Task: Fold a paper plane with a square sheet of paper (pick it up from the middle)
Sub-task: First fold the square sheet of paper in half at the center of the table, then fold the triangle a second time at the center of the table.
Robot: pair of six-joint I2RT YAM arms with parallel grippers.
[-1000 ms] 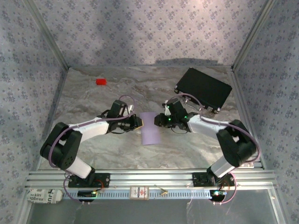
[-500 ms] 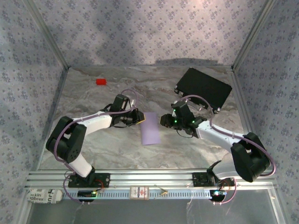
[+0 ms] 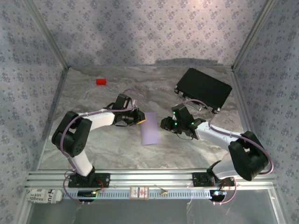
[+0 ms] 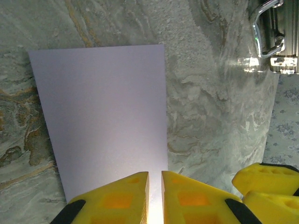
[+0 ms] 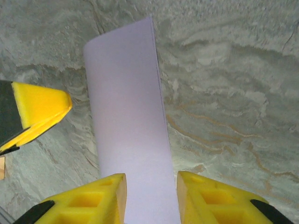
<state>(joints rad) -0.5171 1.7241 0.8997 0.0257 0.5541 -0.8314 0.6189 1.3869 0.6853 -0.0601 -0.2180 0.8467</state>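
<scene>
The square sheet of paper (image 3: 150, 129) lies folded into a narrow pale lilac rectangle on the marble table, between my two grippers. My left gripper (image 3: 140, 118) hovers at its far left corner. In the left wrist view, the paper (image 4: 103, 116) spreads beyond the left gripper (image 4: 155, 179), whose jaws leave just a thin slit and hold nothing. My right gripper (image 3: 163, 124) sits at the paper's right edge. In the right wrist view, the right gripper (image 5: 151, 186) stands open with the paper (image 5: 128, 130) running between its fingers. A left fingertip (image 5: 39, 109) sits just off the paper's left side.
A small red block (image 3: 101, 81) lies at the far left of the table. A black rectangular case (image 3: 203, 88) rests at the far right, its metal latch (image 4: 268, 28) close behind the right arm. Patterned walls enclose the table, and an aluminium rail (image 3: 149, 177) runs along the near edge.
The right gripper's jaws have widened and it has backed slightly to the right off the paper. The left arm's elbow swung inward while its gripper stayed at the paper's corner.
</scene>
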